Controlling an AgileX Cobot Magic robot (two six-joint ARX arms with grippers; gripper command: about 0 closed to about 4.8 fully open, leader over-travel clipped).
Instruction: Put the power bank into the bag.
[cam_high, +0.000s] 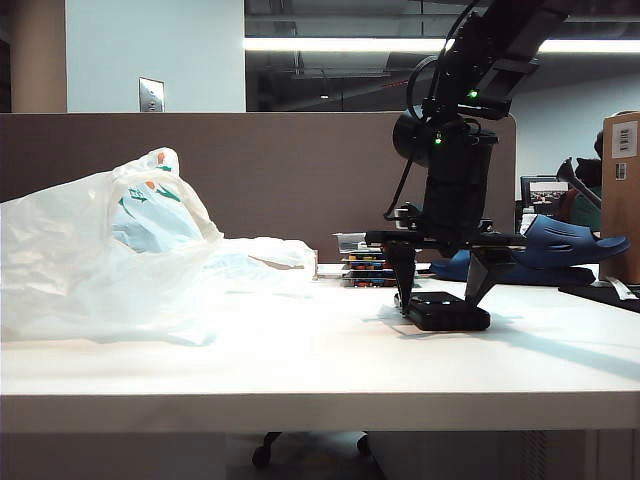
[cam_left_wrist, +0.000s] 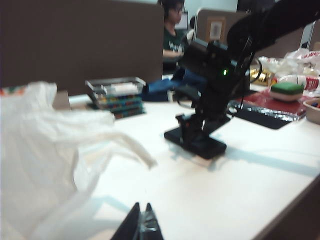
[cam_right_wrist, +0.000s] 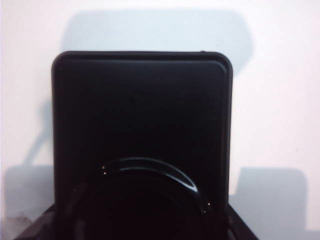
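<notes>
**Right gripper straddling the power bank, bag waiting at nine o'clock**

My right gripper (cam_high: 441, 300) points down at a slant over the power bank (cam_high: 447, 312), one finger on each side of the slab, tips down at its edges. The jaws stand wide; I cannot tell from these views whether the pads actually press its sides. The power bank lies flat on the white table (cam_high: 300, 370). From my right wrist, the power bank (cam_right_wrist: 142, 130) fills about half the view, its rounded corners and a curved mark plain against the table (cam_right_wrist: 275, 75).

My left gripper (cam_left_wrist: 141, 226) is pressed shut, fingers together, well above the near part of the table (cam_left_wrist: 225, 190), holding nothing. From there the power bank (cam_left_wrist: 202, 145) sits at about one o'clock, with the right gripper (cam_left_wrist: 192, 131) on it.

Seen from the front, the bag (cam_high: 110, 250) lies crumpled on the table at nine o'clock from the power bank, well apart from it, green and orange print showing near its top. In my left wrist view the bag (cam_left_wrist: 45, 150) lies near at ten o'clock.

Behind the power bank, at eleven o'clock, stands a stack of clear cases (cam_high: 362, 265). At two o'clock lies a dark blue slipper (cam_high: 565, 243). A brown partition (cam_high: 280, 170) runs along the far edge.
</notes>
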